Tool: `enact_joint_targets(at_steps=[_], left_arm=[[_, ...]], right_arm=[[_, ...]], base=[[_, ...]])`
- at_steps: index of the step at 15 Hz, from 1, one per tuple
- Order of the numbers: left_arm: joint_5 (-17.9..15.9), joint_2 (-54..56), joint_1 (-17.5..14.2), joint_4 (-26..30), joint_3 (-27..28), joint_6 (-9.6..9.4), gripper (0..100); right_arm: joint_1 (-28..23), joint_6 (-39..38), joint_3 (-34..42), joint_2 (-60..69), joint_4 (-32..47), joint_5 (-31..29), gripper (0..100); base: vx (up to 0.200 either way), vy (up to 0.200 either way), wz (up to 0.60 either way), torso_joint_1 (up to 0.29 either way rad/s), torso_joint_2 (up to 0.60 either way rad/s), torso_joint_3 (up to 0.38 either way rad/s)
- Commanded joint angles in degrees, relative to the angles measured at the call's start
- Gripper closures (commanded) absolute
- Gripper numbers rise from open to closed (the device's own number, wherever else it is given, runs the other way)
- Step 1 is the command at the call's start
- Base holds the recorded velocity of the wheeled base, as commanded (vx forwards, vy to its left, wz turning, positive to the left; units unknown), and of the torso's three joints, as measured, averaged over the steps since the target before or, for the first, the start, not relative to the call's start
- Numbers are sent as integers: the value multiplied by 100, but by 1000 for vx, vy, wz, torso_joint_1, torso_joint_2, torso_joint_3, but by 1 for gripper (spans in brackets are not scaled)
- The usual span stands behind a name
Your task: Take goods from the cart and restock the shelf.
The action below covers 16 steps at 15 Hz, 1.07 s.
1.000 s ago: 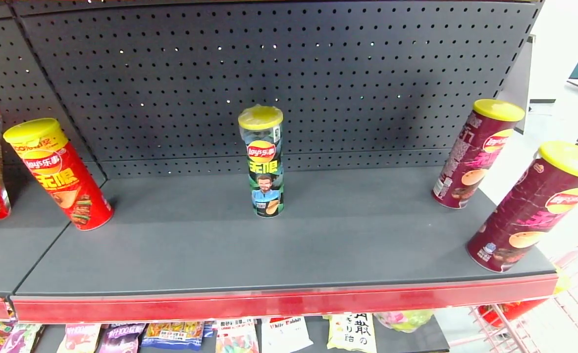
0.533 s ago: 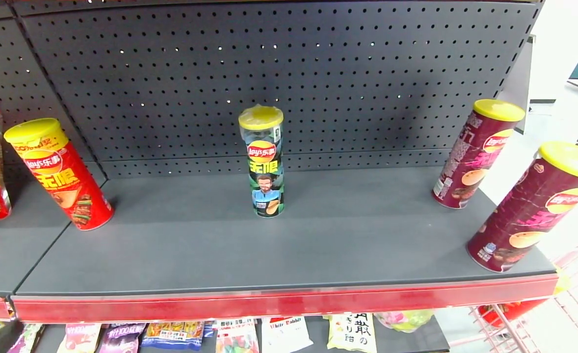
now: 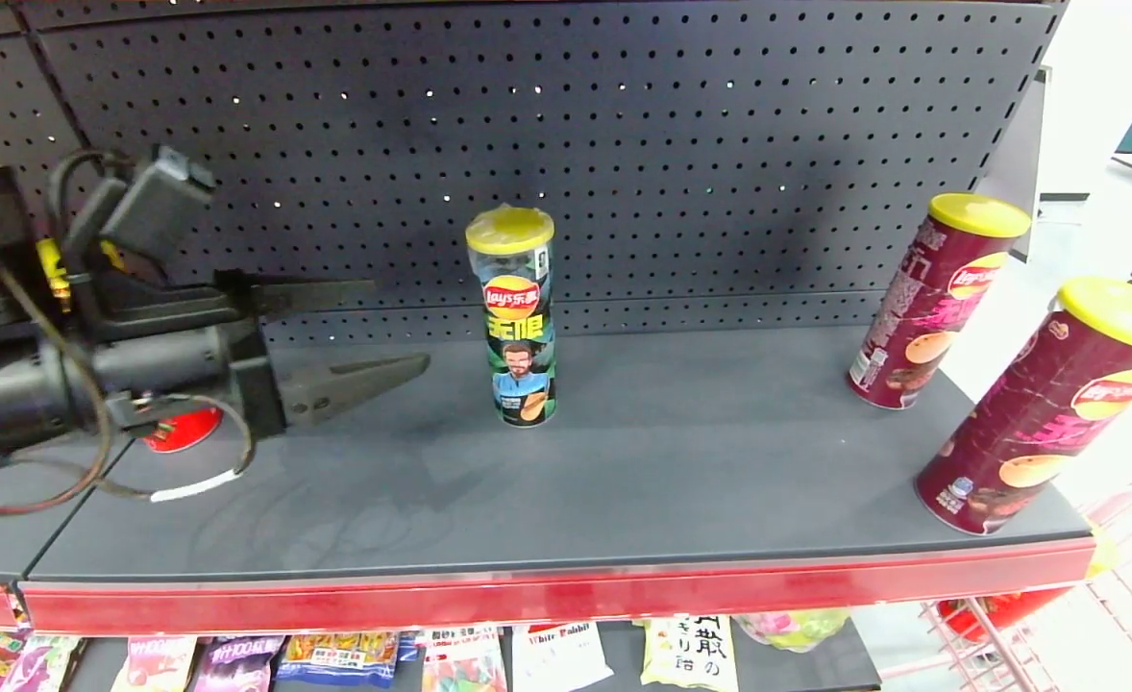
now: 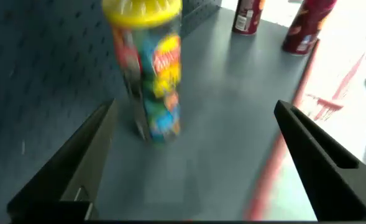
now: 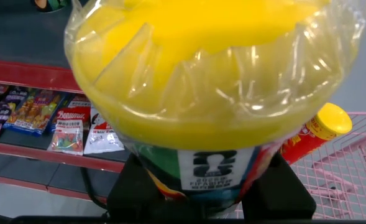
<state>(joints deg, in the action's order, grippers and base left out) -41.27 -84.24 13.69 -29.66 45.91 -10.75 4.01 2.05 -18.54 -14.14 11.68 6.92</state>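
Observation:
A green chip can (image 3: 520, 318) with a yellow lid stands upright mid-shelf near the pegboard. My left gripper (image 3: 395, 323) hangs open over the shelf (image 3: 566, 481), to the left of that can and apart from it. In the left wrist view the same green can (image 4: 151, 74) stands just beyond the gripper (image 4: 195, 107), between the lines of its two dark fingers (image 4: 77, 171). My right gripper (image 5: 206, 190) is shut on another chip can (image 5: 214, 74), whose yellow lid is wrapped in clear plastic.
Two purple chip cans (image 3: 931, 300) (image 3: 1046, 408) stand at the shelf's right end. Only the base of a red can (image 3: 180, 430) shows behind my left arm. The pink wire cart (image 5: 350, 180) holds a red can (image 5: 316, 132). Snack bags (image 3: 335, 655) fill the lower shelf.
My left arm has come in from the left over the shelf, with its gripper open toward the green can, and now covers most of the red can. The cans have not moved.

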Motion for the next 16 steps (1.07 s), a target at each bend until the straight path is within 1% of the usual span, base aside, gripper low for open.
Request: enact_joint_targets(at_steps=[1,3,4,5,9,10,12,15,16], left_arm=[[-312,-1526,143,-110,911,-472,0],[-382,-1903,143,-101,1377,-489,0],[-382,-1947,134,-101,1430,-489,0],[-382,-2150,64,-101,1737,-489,0],[-391,-2536,-7,-84,2335,-489,0],[-444,-2633,-7,-84,2467,-489,0],[-646,-2730,-7,-75,2572,-480,0],[-690,-2888,64,-75,2713,-480,0],[-778,-2949,108,-75,2792,-480,0]], right_arm=[[3,-20,-27,-27,1,2,100],[3,-29,-27,-27,1,2,100],[3,-29,-35,-27,1,2,100],[3,-29,-35,-45,1,-7,100],[3,-29,-35,-62,1,-7,100],[3,-29,-35,-106,1,-16,100],[3,-29,-53,-124,1,-16,100],[3,-29,-53,-133,1,-16,100],[3,-29,-53,-142,1,-16,100]], base=[[0,0,0,0,0,0],[0,0,0,0,0,0],[0,0,0,0,0,0],[0,0,0,0,0,0],[0,0,0,0,0,0],[0,0,0,0,0,0],[0,0,0,0,0,0],[0,0,0,0,0,0],[0,0,0,0,0,0]])
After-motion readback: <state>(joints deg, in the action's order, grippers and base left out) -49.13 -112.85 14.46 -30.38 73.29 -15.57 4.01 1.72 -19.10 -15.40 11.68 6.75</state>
